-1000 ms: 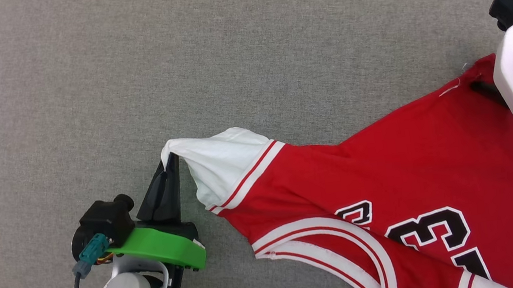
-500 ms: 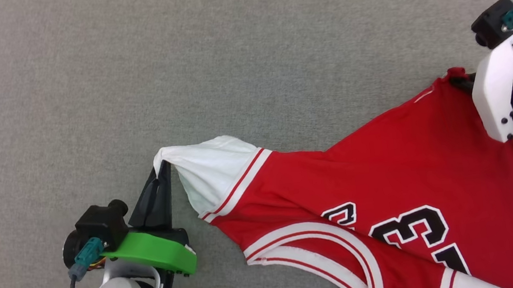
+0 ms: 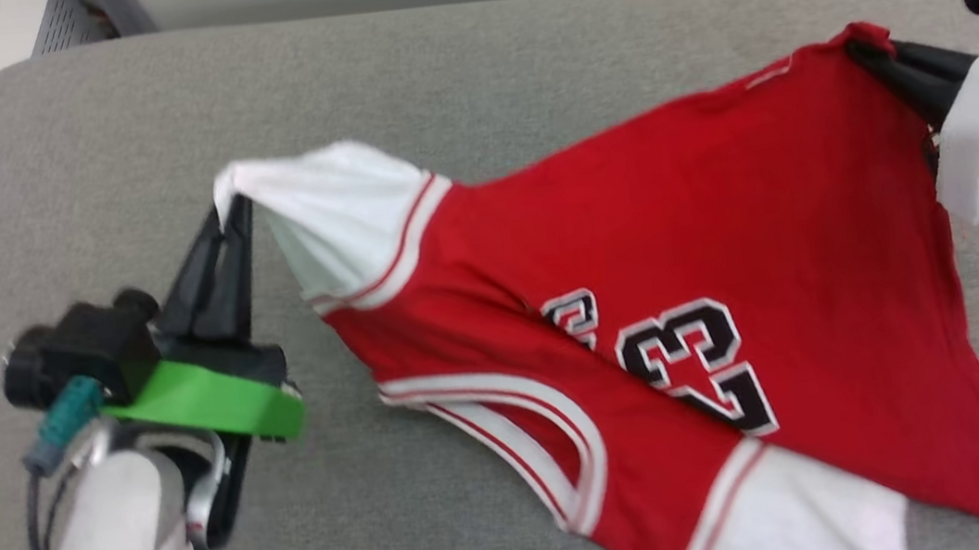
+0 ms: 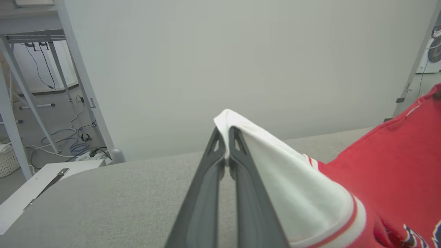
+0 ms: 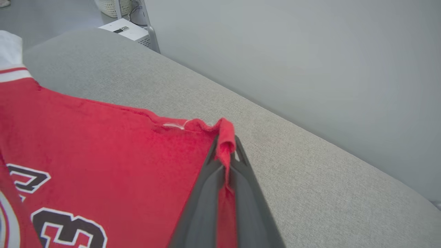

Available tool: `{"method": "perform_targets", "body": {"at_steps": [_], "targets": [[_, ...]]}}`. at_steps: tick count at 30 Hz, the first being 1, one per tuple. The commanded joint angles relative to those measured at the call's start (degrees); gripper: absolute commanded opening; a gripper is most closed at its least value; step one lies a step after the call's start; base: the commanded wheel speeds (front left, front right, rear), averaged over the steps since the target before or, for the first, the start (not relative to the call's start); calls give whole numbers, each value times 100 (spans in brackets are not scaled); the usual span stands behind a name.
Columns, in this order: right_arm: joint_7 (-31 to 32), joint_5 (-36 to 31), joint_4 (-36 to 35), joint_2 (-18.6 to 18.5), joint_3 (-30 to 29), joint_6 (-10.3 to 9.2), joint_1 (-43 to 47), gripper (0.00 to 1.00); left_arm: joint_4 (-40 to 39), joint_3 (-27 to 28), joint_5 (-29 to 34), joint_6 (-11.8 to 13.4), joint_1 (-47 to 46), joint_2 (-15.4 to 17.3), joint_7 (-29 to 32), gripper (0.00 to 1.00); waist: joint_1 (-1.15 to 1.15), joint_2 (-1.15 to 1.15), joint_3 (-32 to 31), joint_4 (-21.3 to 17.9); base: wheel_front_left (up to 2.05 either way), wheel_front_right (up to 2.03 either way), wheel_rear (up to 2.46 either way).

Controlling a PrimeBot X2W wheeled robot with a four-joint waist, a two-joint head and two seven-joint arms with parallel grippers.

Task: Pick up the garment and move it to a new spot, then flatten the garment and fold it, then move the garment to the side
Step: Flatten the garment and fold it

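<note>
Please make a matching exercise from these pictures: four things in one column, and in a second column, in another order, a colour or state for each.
1 left gripper
2 right gripper
3 number 23
4 padded surface

a grey
b shut on a red corner of the garment
c black, outlined white
d shut on the white sleeve

Pairs: 1-d, 2-b, 3-c, 4-a

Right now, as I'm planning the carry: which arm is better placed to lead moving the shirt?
Probably right: the right pincer is shut on a corner of the shirt where its red body hangs, so it carries the bulk. The left pincer pinches just a white sleeve tip, which would likely stretch.
</note>
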Motion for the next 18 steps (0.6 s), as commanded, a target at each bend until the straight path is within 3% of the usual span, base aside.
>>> {"method": "perform_targets", "body": {"at_steps": [1, 10, 18], "targets": [[-101, 8, -86, 9, -137, -3, 76, 0, -140, 39, 69, 14, -270, 74, 52, 0, 0, 0, -233, -231, 0, 0, 0], [-231, -251, -531, 92, -949, -3, -77, 0, -318, 59, -21, -20, -1809, 316, 435, 0, 0, 0, -294, -384, 0, 0, 0], [-62, -699, -623, 499, -1564, -3, -1004, 0, 217, -57, 3, -45, -3705, 488, 594, 0, 0, 0, 420, -523, 0, 0, 0]]}}
